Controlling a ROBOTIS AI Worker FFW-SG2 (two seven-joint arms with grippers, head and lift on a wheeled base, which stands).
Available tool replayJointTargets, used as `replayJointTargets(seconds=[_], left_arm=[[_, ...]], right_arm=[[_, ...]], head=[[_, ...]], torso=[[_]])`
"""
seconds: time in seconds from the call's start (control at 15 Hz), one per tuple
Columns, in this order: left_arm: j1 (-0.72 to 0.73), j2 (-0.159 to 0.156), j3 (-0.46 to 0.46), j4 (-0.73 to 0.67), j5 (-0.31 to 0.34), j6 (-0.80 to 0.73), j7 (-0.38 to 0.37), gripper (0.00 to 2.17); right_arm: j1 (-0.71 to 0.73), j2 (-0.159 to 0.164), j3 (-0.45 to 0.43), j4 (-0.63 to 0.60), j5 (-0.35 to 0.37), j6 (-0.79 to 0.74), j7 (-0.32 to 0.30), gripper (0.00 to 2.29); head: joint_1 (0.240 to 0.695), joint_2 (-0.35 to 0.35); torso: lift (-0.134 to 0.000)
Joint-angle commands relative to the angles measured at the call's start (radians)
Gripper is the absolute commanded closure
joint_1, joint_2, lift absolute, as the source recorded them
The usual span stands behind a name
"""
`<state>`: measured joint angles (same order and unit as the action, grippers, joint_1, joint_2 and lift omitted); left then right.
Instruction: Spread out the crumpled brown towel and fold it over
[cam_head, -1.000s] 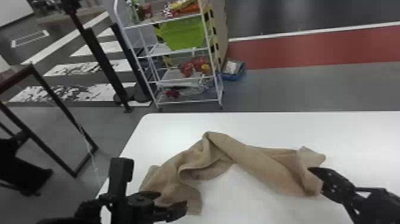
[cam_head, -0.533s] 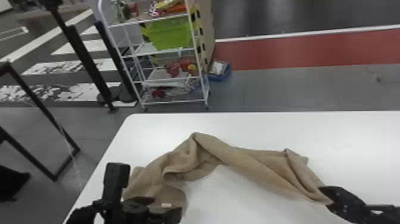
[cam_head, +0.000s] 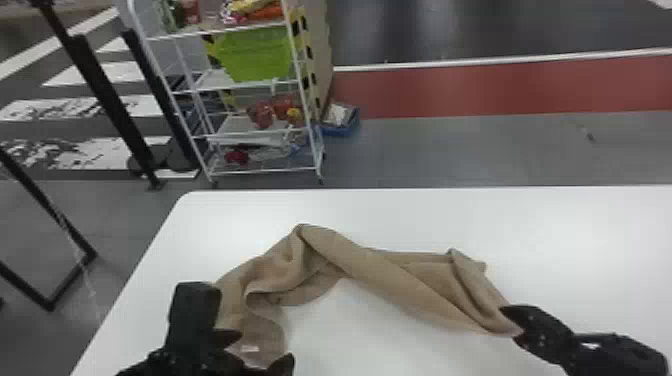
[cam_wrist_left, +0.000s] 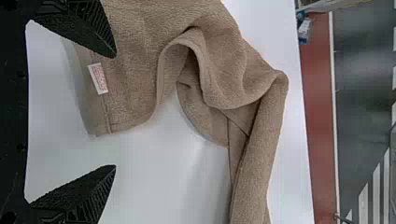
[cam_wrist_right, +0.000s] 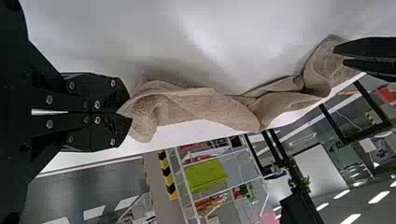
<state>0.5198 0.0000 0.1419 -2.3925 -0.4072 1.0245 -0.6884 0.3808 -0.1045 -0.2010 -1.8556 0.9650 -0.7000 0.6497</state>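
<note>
The crumpled brown cloth towel (cam_head: 380, 277) lies across the smooth white table (cam_head: 575, 235) like an uneven arch, with its farthest bend toward the table's far edge. One thick rolled fold goes slantwise along the middle, smaller folds overlap near the robot's right, and the part at the robot's left makes a wavy loop. The black right gripper with flat fingers (cam_head: 511, 324) is clenched on one end of the towel, which becomes narrow there. The similar black left gripper (cam_head: 264, 346) is by the other end, its fingers wide apart, and it grasps nothing. In the left wrist view one can see well the rough, fuzzy surface, a stitched hem and, at this hem, a small white label with red print (cam_wrist_left: 98, 78). The right wrist view gives a lower look, where the towel rises in soft ridges and its pinched end meets the closed fingertips of the right gripper (cam_wrist_right: 123, 113). From the head view one understands better the whole outline of the towel, between both grippers.
</note>
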Motion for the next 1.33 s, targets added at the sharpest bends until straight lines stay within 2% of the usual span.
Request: replayJointTargets(seconds=[0.0,0.13,0.27,0.47,0.73,0.93,1.07,1.2,1.27], left_arm=[[0.023,-0.003,-0.030,-0.022,-0.005,-0.025,0.023,0.11],[0.039,-0.003,-0.073,-0.027,-0.048,-0.022,0.033,0.12],[0.043,-0.003,-0.107,-0.020,-0.087,-0.019,0.033,0.23],[0.042,-0.003,-0.110,-0.001,-0.108,-0.022,0.055,0.24],[0.020,-0.003,-0.108,0.036,-0.128,-0.022,0.056,0.27],[0.017,-0.003,-0.105,0.042,-0.133,-0.025,0.055,0.44],[0.017,-0.003,-0.099,0.036,-0.133,-0.028,0.046,0.81],[0.017,-0.003,-0.094,0.030,-0.131,-0.028,0.040,1.54],[0.017,-0.003,-0.091,0.029,-0.131,-0.028,0.038,1.71]], right_arm=[[0.001,0.003,0.002,-0.005,0.000,0.009,0.001,2.09],[0.001,0.003,-0.002,-0.007,0.000,0.021,0.001,2.09],[0.001,0.003,-0.005,-0.007,0.000,0.021,0.001,2.09],[0.001,0.003,-0.008,-0.007,-0.005,0.021,0.001,2.09],[0.001,0.003,-0.011,-0.007,-0.022,0.018,-0.001,2.09],[0.003,0.003,-0.012,-0.008,-0.023,0.018,-0.001,2.09],[0.003,0.005,-0.011,-0.008,-0.023,0.018,-0.001,2.09],[0.006,0.005,-0.011,-0.008,-0.025,0.018,-0.001,2.09],[0.007,0.006,-0.009,-0.010,-0.025,0.018,-0.001,2.09]], head=[[0.695,0.190],[0.695,0.175],[0.695,0.161],[0.695,0.140],[0.695,0.150],[0.695,0.155],[0.695,0.157],[0.695,0.158],[0.695,0.159]], torso=[[-0.122],[-0.122],[-0.122],[-0.122],[-0.122],[-0.122],[-0.122],[-0.122],[-0.122]])
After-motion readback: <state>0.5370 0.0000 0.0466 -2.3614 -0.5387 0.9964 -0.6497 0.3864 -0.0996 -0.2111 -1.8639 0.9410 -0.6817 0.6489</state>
